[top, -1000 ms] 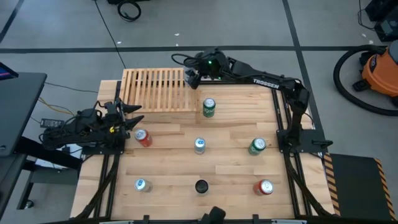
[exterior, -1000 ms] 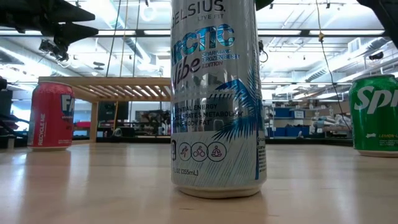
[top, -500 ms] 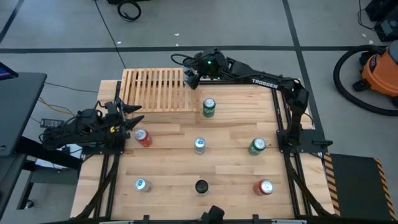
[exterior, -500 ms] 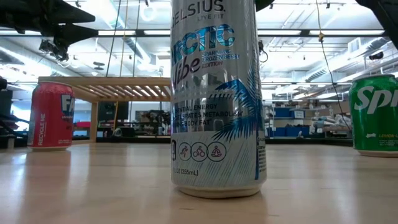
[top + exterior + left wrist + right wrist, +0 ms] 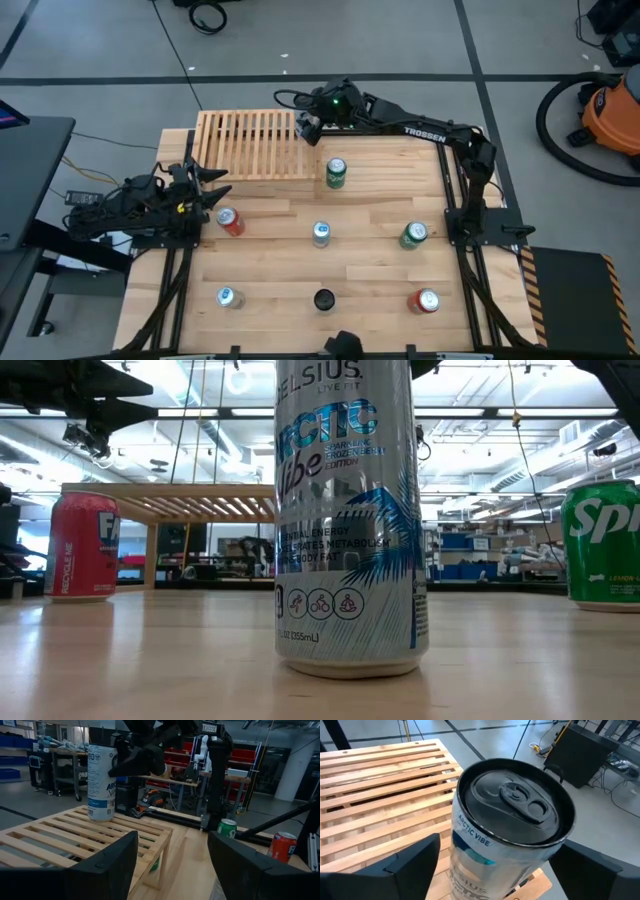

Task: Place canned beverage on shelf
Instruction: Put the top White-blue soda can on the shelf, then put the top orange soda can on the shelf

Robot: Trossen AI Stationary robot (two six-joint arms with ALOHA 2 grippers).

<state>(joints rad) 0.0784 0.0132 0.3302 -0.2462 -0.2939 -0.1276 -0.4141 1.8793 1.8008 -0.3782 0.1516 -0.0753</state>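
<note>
The can [image 5: 507, 832] stands upright on the wooden slats of the shelf [image 5: 380, 785], near the shelf's corner, tab end up and unopened by the look of the lid. I'd judge it full, so fairly heavy for its size and steady on its base, though the narrow slats give it less footing than a flat board would. The thin metal wall is smooth and slick, and it would dent under a hard squeeze, so the sensible hold is around the straight middle of the body, not up at the tapered shoulder or rim. The right gripper [image 5: 495, 865] sits just around it with its fingers spread on either side; they do not appear to be pressing the wall, so the can looks to be resting on its own weight. From the other arm's camera the can [image 5: 101, 782] shows tall on the shelf [image 5: 75, 840] with the right gripper [image 5: 135, 760] close beside it. The left gripper [image 5: 205, 190] waits at the table's left edge, fingers apart and holding nothing, close to a red can [image 5: 230, 221].
</note>
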